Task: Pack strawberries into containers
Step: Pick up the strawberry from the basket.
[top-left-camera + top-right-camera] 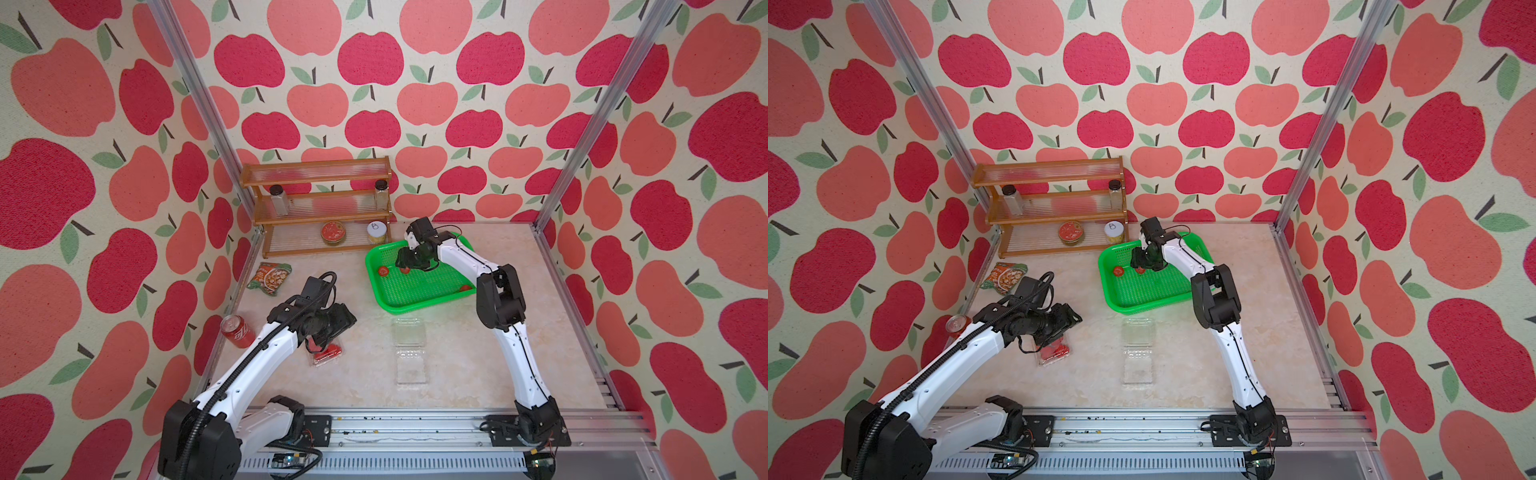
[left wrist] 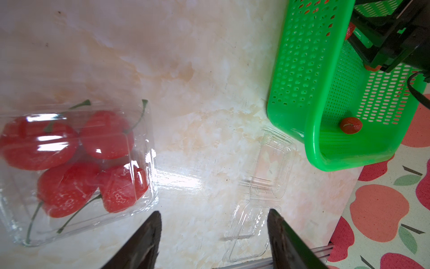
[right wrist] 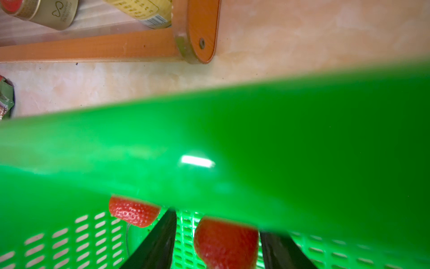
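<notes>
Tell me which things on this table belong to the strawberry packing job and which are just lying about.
Job: loose strawberries in the green basket; filled container; empty open container; right pincer around one berry.

Lying about: wooden rack, spice jars, red-topped tin, yellow can, snack packet, soda can.

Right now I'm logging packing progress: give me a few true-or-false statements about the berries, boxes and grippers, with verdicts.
1. The filled container holds two berries. False: four strawberries show inside.
2. The other container lies open and empty. True.
3. A strawberry sits between the right gripper's fingers. True.
4. The left gripper holds a berry. False: it is open and empty.
5. The green basket is empty. False: loose strawberries lie in it.
</notes>
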`<state>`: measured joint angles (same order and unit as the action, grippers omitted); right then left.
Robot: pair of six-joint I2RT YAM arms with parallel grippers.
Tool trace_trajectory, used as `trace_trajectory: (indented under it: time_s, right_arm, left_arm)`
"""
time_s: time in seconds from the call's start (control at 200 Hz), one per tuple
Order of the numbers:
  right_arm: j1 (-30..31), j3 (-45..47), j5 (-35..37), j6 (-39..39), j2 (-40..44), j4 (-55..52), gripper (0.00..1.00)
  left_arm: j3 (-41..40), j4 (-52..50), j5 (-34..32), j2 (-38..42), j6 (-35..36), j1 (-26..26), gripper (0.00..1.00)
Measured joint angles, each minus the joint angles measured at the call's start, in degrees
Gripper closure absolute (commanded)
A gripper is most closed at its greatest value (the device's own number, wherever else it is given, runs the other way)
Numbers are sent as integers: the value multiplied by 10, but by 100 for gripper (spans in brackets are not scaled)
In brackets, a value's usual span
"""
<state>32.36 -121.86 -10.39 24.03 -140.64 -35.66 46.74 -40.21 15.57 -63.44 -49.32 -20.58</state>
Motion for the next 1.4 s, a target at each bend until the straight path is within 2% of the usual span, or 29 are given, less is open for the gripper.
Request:
trace_trajectory:
  time_s: [0.39, 0.76, 0.985, 1.226, 1.401]
  right_arm:
    - [12, -2, 30, -13, 0, -13, 43]
    - [16, -2, 46, -20, 0, -15, 56]
    - [16, 17, 45, -19, 11, -12, 57]
    - [14, 116, 34, -19, 96, -17, 57]
    - [14, 220, 13, -19, 229, -15, 57]
  left_arm:
    - [-6, 0, 4, 6, 0, 3, 30]
    - [-9, 0, 4, 17, 0, 5, 30]
    - [-9, 0, 4, 17, 0, 7, 30]
    - [-9, 0, 4, 21, 0, 7, 29]
    - [-9, 2, 4, 23, 0, 8, 29]
